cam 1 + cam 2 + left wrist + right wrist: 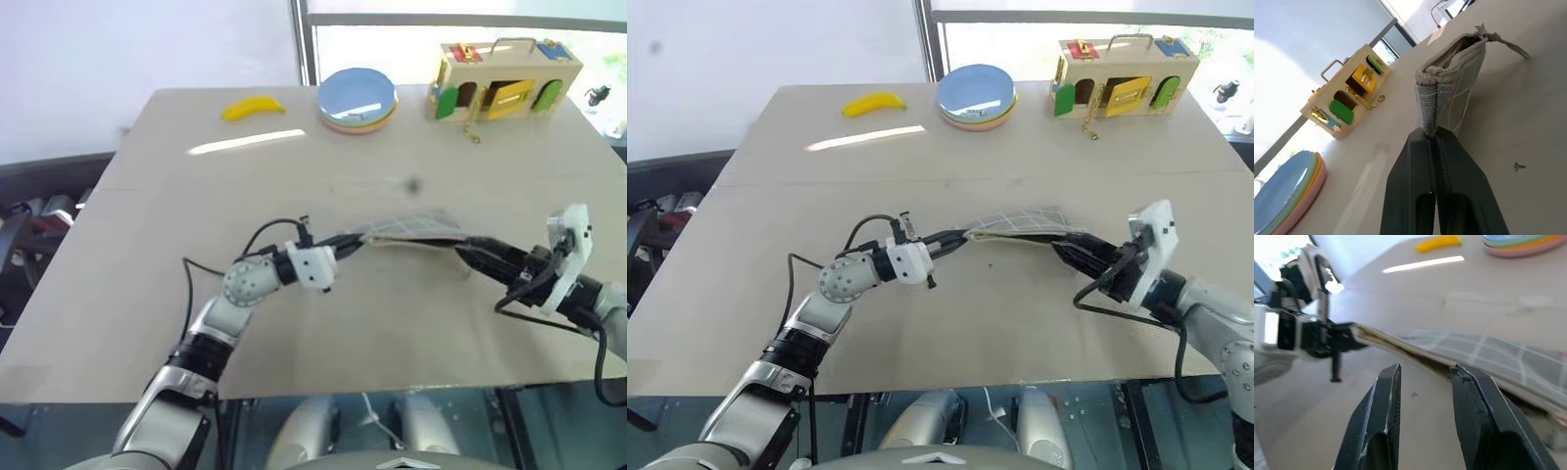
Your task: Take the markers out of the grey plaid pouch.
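My left gripper [358, 238] is shut on one end of the grey plaid pouch [411, 227] and holds it out level, just above the table [294, 176]. In the left wrist view the pouch [1449, 93] rises from between the closed fingertips of this gripper [1432, 133], its tan-edged mouth slightly agape at the far end. My right gripper [462, 253] is at the pouch's other end, pointing toward it. In the right wrist view that gripper [1425, 369] is open with nothing between its fingers, and the pouch [1488, 352] lies just beyond the tips. The markers are hidden.
At the back of the table are a yellow banana [253, 107], a stack of coloured plates [358, 98] and a wooden latch box [505, 83]. The table's front edge runs just below both arms.
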